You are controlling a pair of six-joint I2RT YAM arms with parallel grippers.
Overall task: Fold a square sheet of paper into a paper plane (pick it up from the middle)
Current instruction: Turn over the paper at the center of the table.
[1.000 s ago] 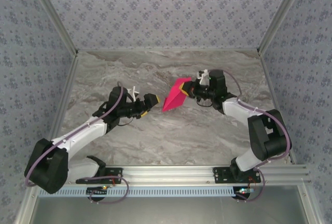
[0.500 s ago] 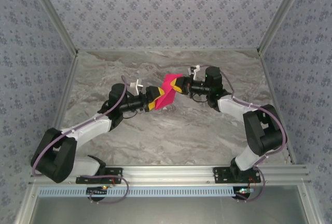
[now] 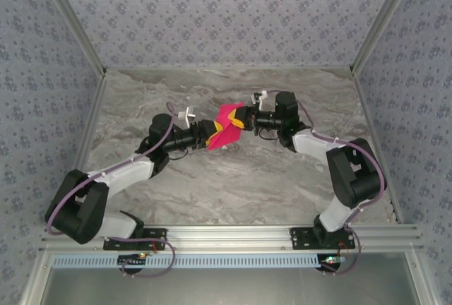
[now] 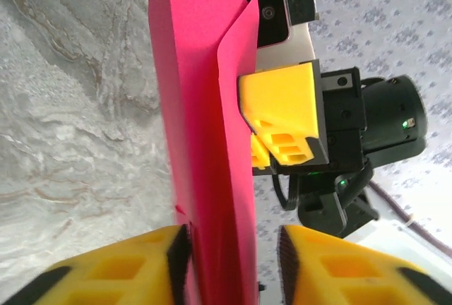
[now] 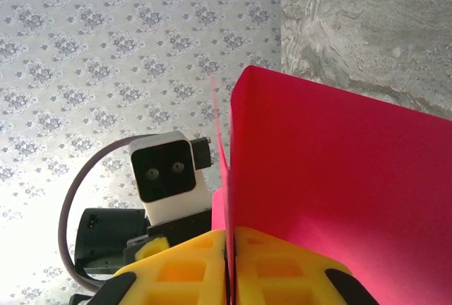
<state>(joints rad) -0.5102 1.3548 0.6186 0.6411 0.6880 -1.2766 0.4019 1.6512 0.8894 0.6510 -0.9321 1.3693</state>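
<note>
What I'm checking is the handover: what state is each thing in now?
pink paper: folded, standing on edge, held aloft.
right hand: shut on the pink paper.
left hand: open, jaws astride the pink paper, a gap on one side.

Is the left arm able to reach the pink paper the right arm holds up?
Probably yes. The paper sits between the open fingers of the left gripper, with nothing blocking, and the right gripper pinches it steady.
</note>
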